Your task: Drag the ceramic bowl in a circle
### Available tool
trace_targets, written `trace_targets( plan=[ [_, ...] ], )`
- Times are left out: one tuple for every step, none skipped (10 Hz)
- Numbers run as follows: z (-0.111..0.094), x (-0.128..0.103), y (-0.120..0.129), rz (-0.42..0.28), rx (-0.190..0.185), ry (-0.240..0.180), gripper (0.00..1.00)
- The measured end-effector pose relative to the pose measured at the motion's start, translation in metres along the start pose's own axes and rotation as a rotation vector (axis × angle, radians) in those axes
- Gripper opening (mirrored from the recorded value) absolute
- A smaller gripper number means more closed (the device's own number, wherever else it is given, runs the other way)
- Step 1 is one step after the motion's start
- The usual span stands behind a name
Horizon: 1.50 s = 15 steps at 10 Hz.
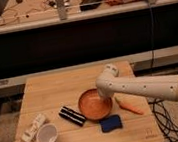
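Note:
The ceramic bowl (93,104), wide, shallow and orange-brown, sits on the wooden table (60,90) near its middle. My white arm reaches in from the right and bends down over the bowl. My gripper (108,103) is at the bowl's right rim, low on it, and mostly hidden by the arm's wrist.
An orange carrot (130,106) lies just right of the bowl. A blue sponge (111,123) lies in front of it. A black striped bar (72,115) lies to its left. A white cup (47,136) and a white bottle (33,129) are at the front left. Cables hang at the right edge.

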Motion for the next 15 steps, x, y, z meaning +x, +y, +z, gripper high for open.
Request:
trace_targets(
  plan=[
    [0.0, 0.003, -0.004, -0.005, -0.001, 0.002, 0.17],
    [-0.001, 0.009, -0.006, -0.005, -0.002, 0.004, 0.09],
    [0.0, 0.023, -0.014, -0.015, -0.001, 0.008, 0.01],
    [0.001, 0.033, -0.018, -0.02, 0.001, 0.011, 0.0],
    [0.002, 0.037, -0.021, -0.022, 0.001, 0.011, 0.0],
    [0.002, 0.036, -0.03, -0.032, -0.003, 0.012, 0.0],
    [0.0, 0.031, -0.046, -0.038, 0.006, 0.012, 0.0],
    [-0.002, 0.028, -0.055, -0.047, 0.009, 0.015, 0.0],
    [-0.004, 0.028, -0.06, -0.054, 0.007, 0.02, 0.0],
    [-0.003, 0.034, -0.065, -0.063, 0.004, 0.025, 0.0],
    [-0.002, 0.04, -0.07, -0.076, 0.005, 0.027, 0.0],
    [-0.001, 0.048, -0.076, -0.089, 0.004, 0.031, 0.0],
    [0.0, 0.053, -0.084, -0.102, 0.004, 0.032, 0.0],
    [-0.001, 0.054, -0.094, -0.113, 0.005, 0.032, 0.0],
    [-0.001, 0.054, -0.102, -0.124, 0.006, 0.034, 0.0]
  ],
)
